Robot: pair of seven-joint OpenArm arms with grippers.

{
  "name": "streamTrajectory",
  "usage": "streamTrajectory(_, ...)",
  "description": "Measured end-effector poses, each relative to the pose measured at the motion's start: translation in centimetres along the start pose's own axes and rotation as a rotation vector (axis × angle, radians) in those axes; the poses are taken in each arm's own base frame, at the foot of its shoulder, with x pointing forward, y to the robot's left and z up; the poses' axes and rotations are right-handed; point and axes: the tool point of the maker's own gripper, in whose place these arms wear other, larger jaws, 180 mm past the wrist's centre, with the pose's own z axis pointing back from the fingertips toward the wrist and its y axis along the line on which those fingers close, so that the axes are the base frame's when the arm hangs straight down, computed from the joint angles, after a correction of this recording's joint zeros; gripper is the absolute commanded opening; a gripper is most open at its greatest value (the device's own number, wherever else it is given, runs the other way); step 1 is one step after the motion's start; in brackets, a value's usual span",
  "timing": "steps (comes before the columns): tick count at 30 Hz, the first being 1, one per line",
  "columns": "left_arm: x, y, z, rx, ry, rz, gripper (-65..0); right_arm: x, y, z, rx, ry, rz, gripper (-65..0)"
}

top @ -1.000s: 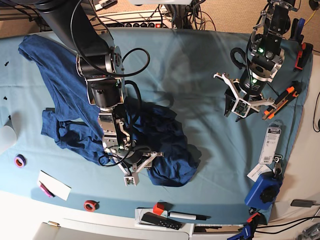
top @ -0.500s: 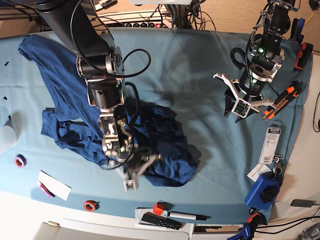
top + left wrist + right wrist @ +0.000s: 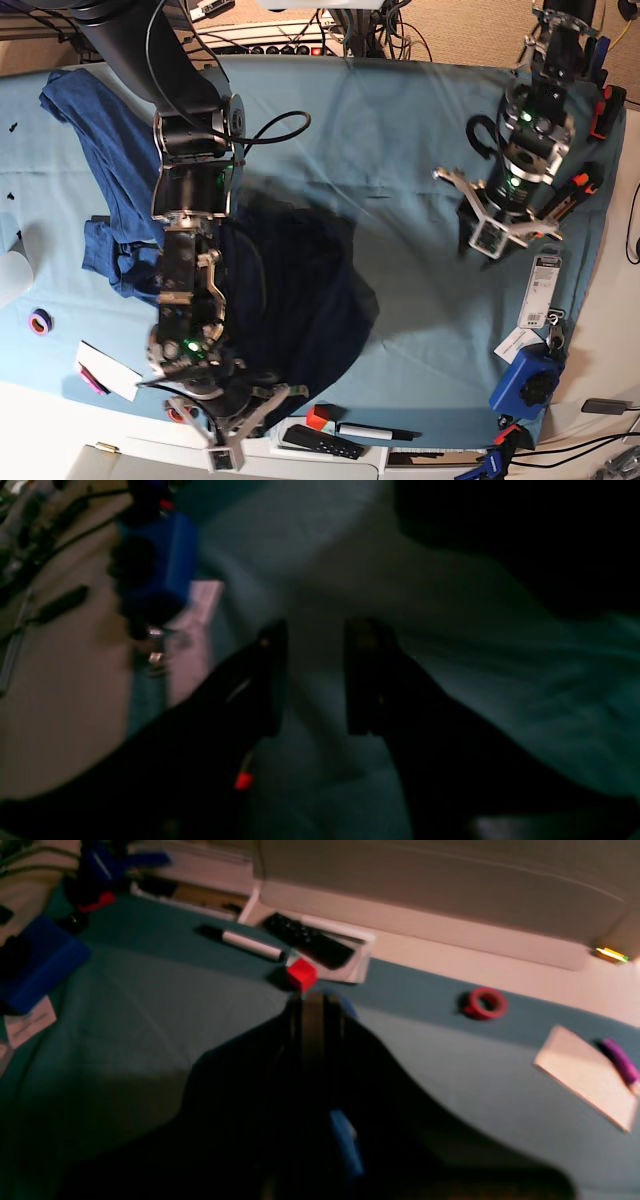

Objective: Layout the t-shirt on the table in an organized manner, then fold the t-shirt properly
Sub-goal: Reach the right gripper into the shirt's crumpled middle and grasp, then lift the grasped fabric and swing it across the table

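The dark navy t-shirt (image 3: 290, 290) lies partly on the teal table (image 3: 400, 150), running from the far left corner to the front middle. My right gripper (image 3: 220, 455) is over the table's front edge, shut on a bit of the t-shirt. In the right wrist view its fingers (image 3: 312, 1000) are pressed together, with blue cloth (image 3: 345, 1145) showing between them. My left gripper (image 3: 490, 235) is open and empty above bare teal cloth at the right. The left wrist view shows its fingers (image 3: 315, 680) apart over the table (image 3: 500, 680).
A red cube (image 3: 318, 416), a black remote (image 3: 320, 441) and a marker (image 3: 375, 432) lie at the front edge beside my right gripper. A red tape roll (image 3: 484, 1003) and a white card (image 3: 108, 370) lie front left. A blue box (image 3: 527, 380) and hand tools (image 3: 570, 195) lie at the right edge.
My right arm has swung toward the front edge with the t-shirt in its grip, and the near part of the shirt has been lifted off the table. My left gripper has shifted slightly right.
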Motion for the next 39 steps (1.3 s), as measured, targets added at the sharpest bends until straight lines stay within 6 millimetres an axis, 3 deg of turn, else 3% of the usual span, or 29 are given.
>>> streamTrajectory(2, 0.0, 1.7, 0.2, 0.043, -0.002, 0.02, -44.6, -0.1, 0.3, 1.0, 0.007, -0.021, -0.006, -65.0)
streamTrajectory(4, -0.1, 3.8, 0.5, 0.091, 0.002, 0.046, -44.6, -1.3, 2.0, 1.7, 0.075, -0.022, -0.004, -65.0)
streamTrajectory(6, -0.3, 6.3, 1.0, 0.149, 0.005, 0.078, -44.6, -3.0, 5.5, 1.9, 0.188, -0.003, -0.007, -65.0)
streamTrajectory(9, -0.2, 10.3, 2.2, 0.241, -0.01, 0.141, -44.6, -4.0, 13.2, 2.7, 0.389, -0.014, 0.075, -65.0)
streamTrajectory(12, -0.6, 14.4, 3.9, 0.336, -0.008, 0.193, -44.6, -1.6, 19.4, 4.2, 0.493, -0.14, 0.202, -65.0)
streamTrajectory(15, -1.0, 17.9, 5.8, 0.42, 0.001, 0.24, -44.6, 1.2, 21.1, 4.5, 0.393, -0.236, 0.355, -65.0)
streamTrajectory(18, -1.3, 20.3, 7.6, 0.47, -0.003, 0.316, -44.6, 5.6, 22.0, 5.7, 0.362, -0.412, 0.428, -65.0)
streamTrajectory(20, -1.3, 20.5, 8.1, 0.442, -0.006, 0.328, -44.6, 9.0, 21.7, 6.6, 0.336, -0.505, 0.448, -65.0)
streamTrajectory(22, -1.3, 19.7, 8.1, 0.386, -0.013, 0.338, -44.6, 13.1, 19.4, 7.2, 0.229, -0.583, 0.431, -65.0)
streamTrajectory(26, -2.1, 17.5, 7.9, 0.299, 0.0, 0.36, -44.6, 21.1, 10.7, 9.3, -0.004, -0.715, 0.245, -65.0)
streamTrajectory(29, -2.7, 16.2, 7.8, 0.258, 0.002, 0.395, -44.6, 23.8, 3.9, 10.8, -0.111, -0.747, 0.079, -65.0)
streamTrajectory(31, -2.8, 15.4, 7.8, 0.224, 0.0, 0.398, -44.6, 22.9, 0.8, 10.3, -0.134, -0.694, -0.02, -65.0)
streamTrajectory(33, -2.6, 14.6, 7.6, 0.191, -0.01, 0.397, -44.6, 19.9, -0.4, 8.4, -0.117, -0.554, -0.05, -65.0)
streamTrajectory(39, -2.3, 13.6, 7.5, 0.144, -0.033, 0.419, -44.6, 9.4, 1.2, 3.7, -0.029, -0.245, 0.011, -65.0)
